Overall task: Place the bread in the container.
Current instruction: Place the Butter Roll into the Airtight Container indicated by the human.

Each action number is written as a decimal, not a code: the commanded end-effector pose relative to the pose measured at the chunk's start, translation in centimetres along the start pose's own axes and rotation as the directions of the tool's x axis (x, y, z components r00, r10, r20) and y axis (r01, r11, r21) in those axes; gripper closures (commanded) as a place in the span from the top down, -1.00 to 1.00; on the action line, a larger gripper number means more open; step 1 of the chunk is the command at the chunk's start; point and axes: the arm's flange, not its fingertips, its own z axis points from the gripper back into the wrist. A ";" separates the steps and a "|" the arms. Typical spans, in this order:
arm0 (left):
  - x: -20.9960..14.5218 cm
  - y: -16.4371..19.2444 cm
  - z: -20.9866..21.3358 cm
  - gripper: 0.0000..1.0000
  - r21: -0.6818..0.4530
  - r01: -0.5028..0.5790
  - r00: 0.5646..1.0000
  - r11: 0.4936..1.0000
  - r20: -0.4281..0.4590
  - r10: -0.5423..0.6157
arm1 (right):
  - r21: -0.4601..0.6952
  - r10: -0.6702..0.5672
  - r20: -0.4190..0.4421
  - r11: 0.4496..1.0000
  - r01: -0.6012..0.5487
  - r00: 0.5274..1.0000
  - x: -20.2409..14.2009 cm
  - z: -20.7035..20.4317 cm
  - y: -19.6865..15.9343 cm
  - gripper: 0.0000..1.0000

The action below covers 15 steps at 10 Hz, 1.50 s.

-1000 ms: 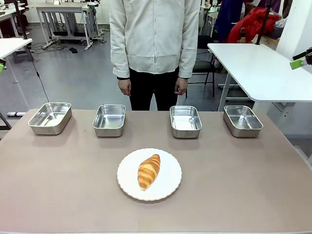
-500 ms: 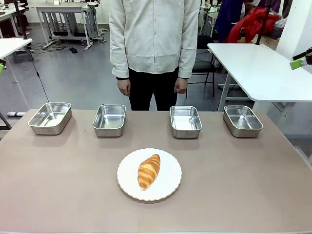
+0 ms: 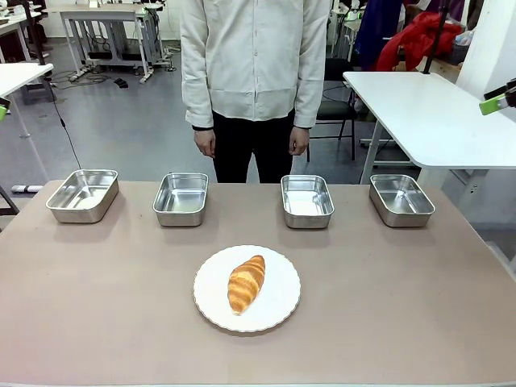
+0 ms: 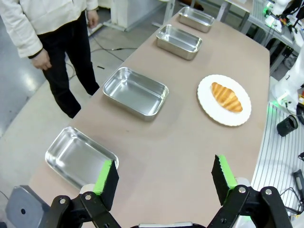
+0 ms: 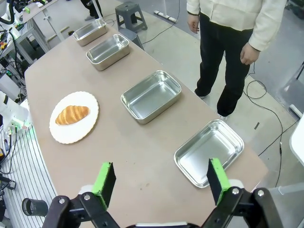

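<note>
4 steel pans line the far edge of the counter [image 3: 403, 314]: left pan [image 3: 82, 196] by the left corner, mid-left pan [image 3: 181, 198], mid-right pan [image 3: 307, 201], and right pan [image 3: 401, 200] close to the right edge. They stand apart, with bare strips between them; I cannot tell which one is meant for the task.

The plate [image 3: 280, 278] sits mid-counter, nearer the robot's side. Open counter lies on both sides of it and between it and the row. A person [image 3: 255, 72] stands just behind the 2 middle pans, hands [image 3: 206, 143] hanging at the sides.

The bread [image 3: 247, 283] lies on the plate, touching nothing else. It is golden-brown with darker ridged bands and tapered ends, its far tip slanted slightly right.

The left end effector [image 4: 165, 171] hangs high over the counter's left end, fingers spread wide, gripping nothing. The right end effector [image 5: 160, 179] hangs high over the right end, also spread wide and holding nothing.
</note>
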 end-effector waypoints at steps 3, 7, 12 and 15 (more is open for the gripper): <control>0.1 -0.3 0.1 1.00 -0.008 0.016 1.000 1.000 0.017 -0.015 | 0.005 0.010 0.023 1.000 -0.010 1.000 0.1 -0.2 0.0 1.00; 0.1 -0.3 0.1 1.00 -0.008 0.016 1.000 1.000 0.017 -0.015 | 0.005 0.010 0.023 1.000 -0.010 1.000 0.1 -0.2 0.0 1.00; 0.1 -0.3 0.1 1.00 -0.008 0.016 1.000 1.000 0.017 -0.015 | 0.005 0.010 0.023 1.000 -0.010 1.000 0.1 -0.2 0.0 1.00; 0.1 -0.3 0.1 1.00 -0.008 0.016 1.000 1.000 0.017 -0.015 | 0.005 0.010 0.023 1.000 -0.010 1.000 0.1 -0.2 0.0 1.00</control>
